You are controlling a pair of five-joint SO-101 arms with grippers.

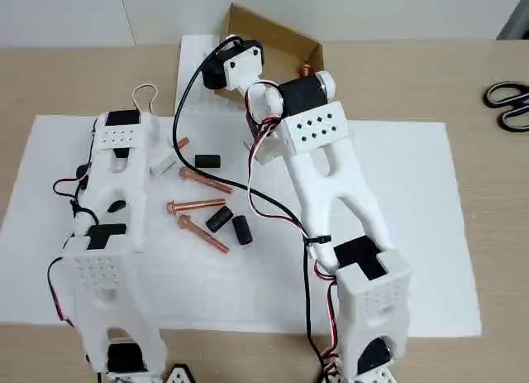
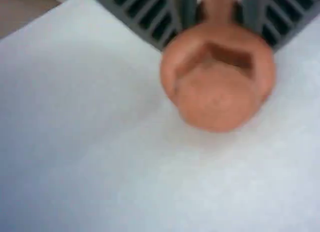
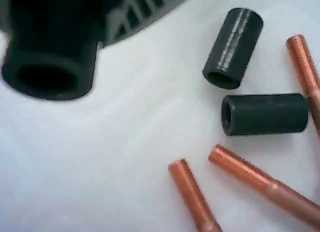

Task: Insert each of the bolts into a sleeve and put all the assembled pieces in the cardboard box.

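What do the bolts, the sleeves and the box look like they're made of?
The bolts look like copper-coloured metal, smooth with a dull sheen, perhaps plated. The sleeves are matte black with a faint streak of shine: metal or hard plastic, unclear. The cardboard box is plain brown card, matte, thin-walled.

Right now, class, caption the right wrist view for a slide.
Right end effector gripping a black sleeve over white paper, near two loose sleeves and three copper bolts.

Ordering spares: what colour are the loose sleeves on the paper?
Black; the short cylindrical sleeves show clearest in the right wrist view.
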